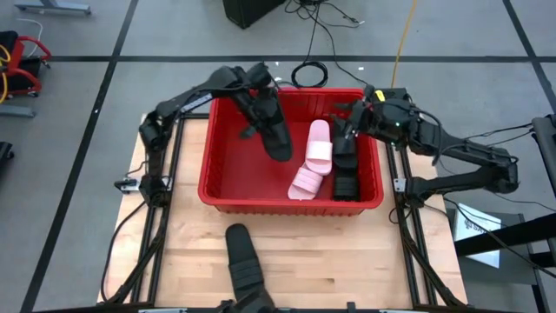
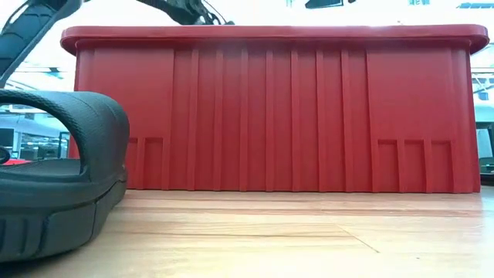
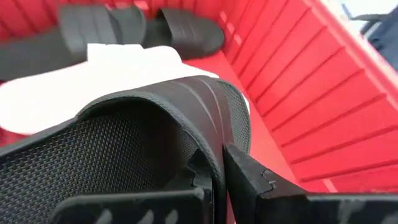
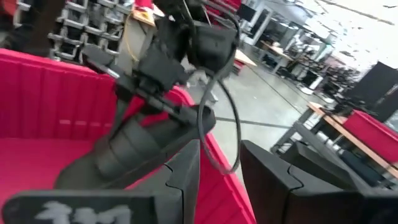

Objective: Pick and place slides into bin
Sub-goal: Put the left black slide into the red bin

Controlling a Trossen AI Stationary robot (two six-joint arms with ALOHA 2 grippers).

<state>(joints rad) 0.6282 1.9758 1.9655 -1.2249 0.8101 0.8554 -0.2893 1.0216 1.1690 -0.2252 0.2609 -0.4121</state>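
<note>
The red bin (image 1: 208, 187) stands in the middle of the table and fills the low view (image 2: 270, 116). My left gripper (image 1: 261, 109) is over the bin's far left part, shut on a black slide (image 1: 278, 137). Two pale pink slides (image 1: 314, 156) and two black slides (image 1: 347, 174) lie on the bin floor at its right. Another black slide (image 1: 244, 265) rests on its sole on the table in front of the bin, and is close in the low view (image 2: 54, 177). My right gripper (image 4: 221, 180) is mostly shut and empty over the bin's far right corner (image 1: 346, 123). My left gripper pinches the edge of the black slide's ribbed strap (image 3: 217, 143) between its two fingers, one finger on the textured inner side and one on the outer side. The slide hangs tilted below the gripper, lifted clear of the bin floor (image 4: 137, 149).
The bin's left half floor (image 1: 234, 174) is bare red plastic. Wooden table top (image 1: 347, 252) lies free in front of the bin. Cables and a dark box lie on the floor beyond the far edge (image 1: 313, 74).
</note>
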